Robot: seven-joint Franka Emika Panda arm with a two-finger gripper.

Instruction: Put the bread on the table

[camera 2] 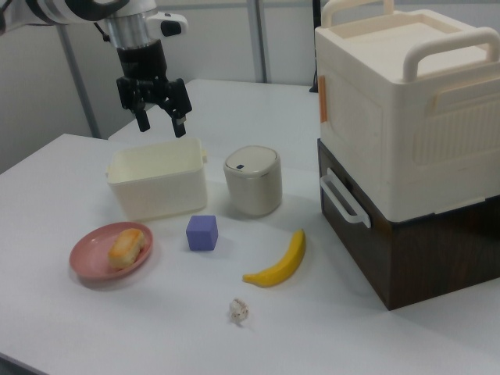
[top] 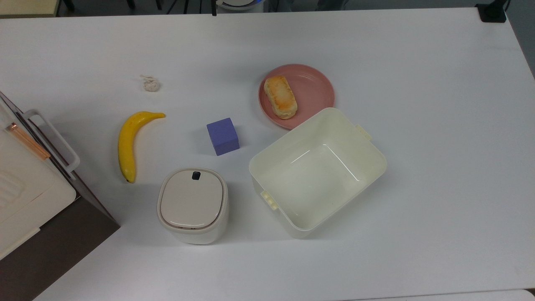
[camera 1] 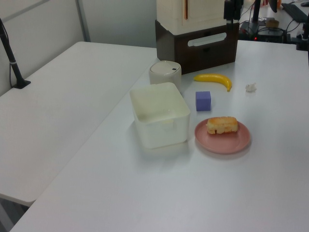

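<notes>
Three views, and I take the top view first. The bread (top: 280,97) lies on the round pink plate (top: 315,90), toward the top view's left part of it, toasted side up. The plate sits on the white table (top: 439,146) and is partly hidden by the rim of the open cream bin (top: 317,171) below it. To the top view's left of the plate I see the purple cube (top: 222,136), then the yellow banana (top: 127,144), with a small off-white wad (top: 151,84) above the banana. A lidded cream canister (top: 192,205) stands below the cube, just beside the bin.

From the left view I see the bread (camera 1: 222,124) on the plate (camera 1: 227,141), the bin (camera 1: 159,114) at the left view's left of it, and the cube (camera 1: 203,100) behind. The banana (camera 1: 214,79) lies farther back, in front of a stacked cream and dark brown box (camera 1: 198,34).

On the right view my gripper (camera 2: 159,123) hangs in the air above the far rim of the bin (camera 2: 156,181), fingers spread apart and holding nothing. The bread (camera 2: 126,245) rests on the plate (camera 2: 92,258) at the right view's lower left, well apart from the gripper. The cube (camera 2: 202,232), canister (camera 2: 253,180), banana (camera 2: 280,264) and wad (camera 2: 239,311) stand on the table (camera 2: 141,336) between the plate and the box (camera 2: 406,148).
</notes>
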